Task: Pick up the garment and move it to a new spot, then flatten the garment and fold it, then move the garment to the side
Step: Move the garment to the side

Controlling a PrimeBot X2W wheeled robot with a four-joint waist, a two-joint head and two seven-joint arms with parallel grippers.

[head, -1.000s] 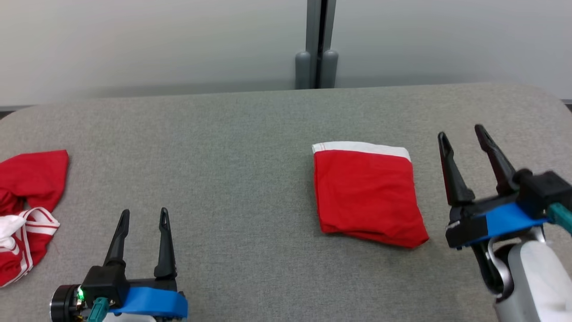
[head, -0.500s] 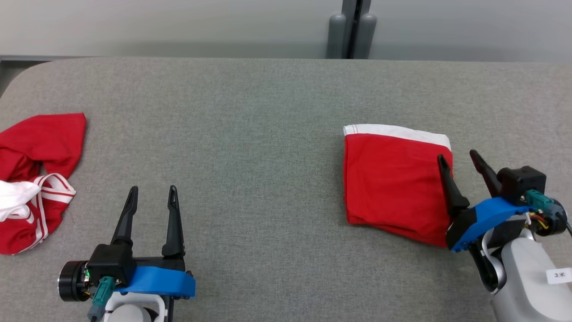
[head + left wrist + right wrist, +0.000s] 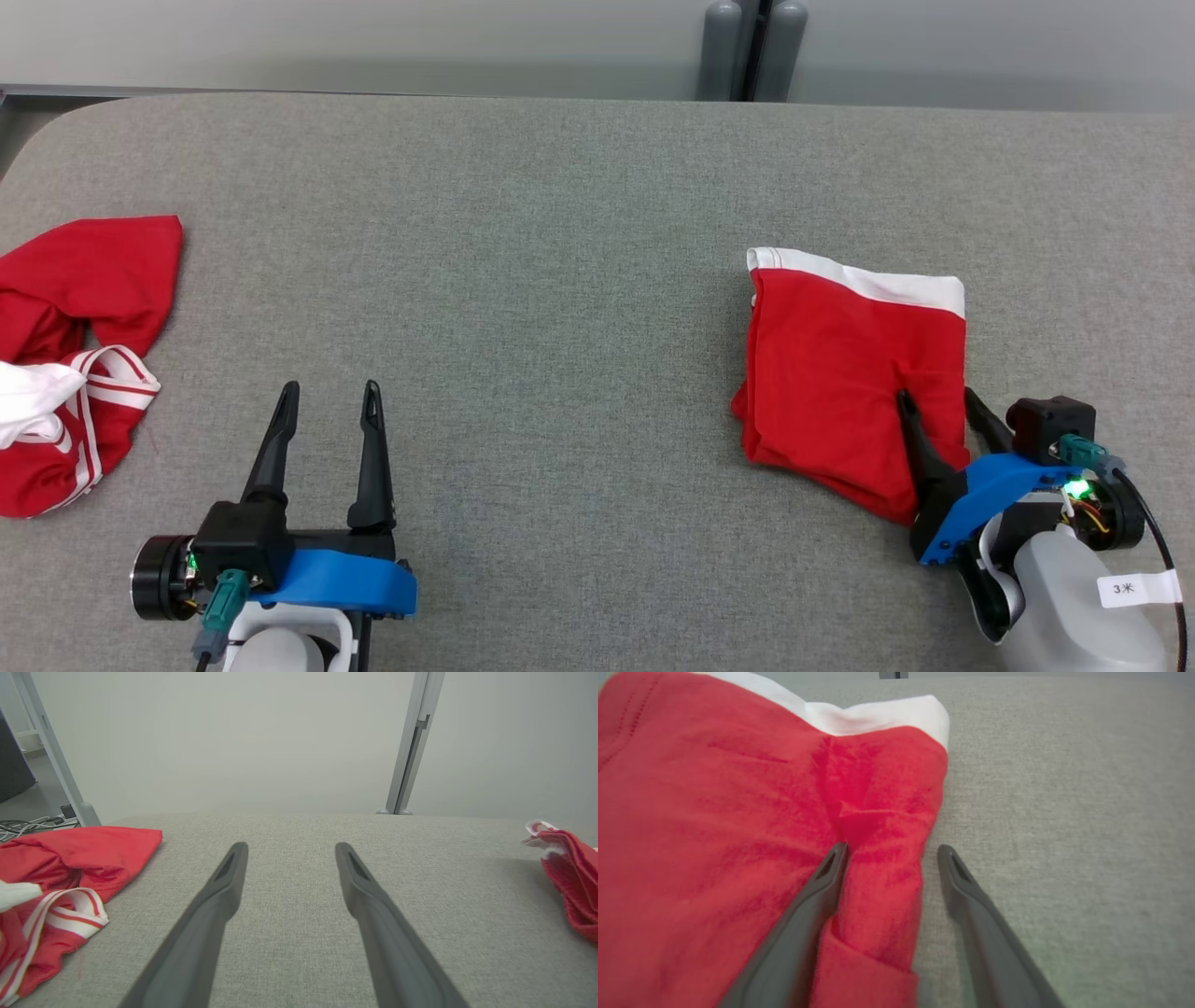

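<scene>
**Your right claw (image 3: 935, 395) straddles the folded garment's (image 3: 840, 373) right edge, jaws wide.**

The inner jaw presses into the red cloth and puckers it, while the outer jaw rests on the bare desk (image 3: 560, 233) just beside the edge; nothing is gripped. The garment lies right of centre, white band toward the far edge, with open room to its left and beyond. Your right forearm comes in low from the near right corner. Your left claw (image 3: 331, 385) sits wide and empty near the front, a red heap (image 3: 84, 308) at the desk's left rim.
</scene>
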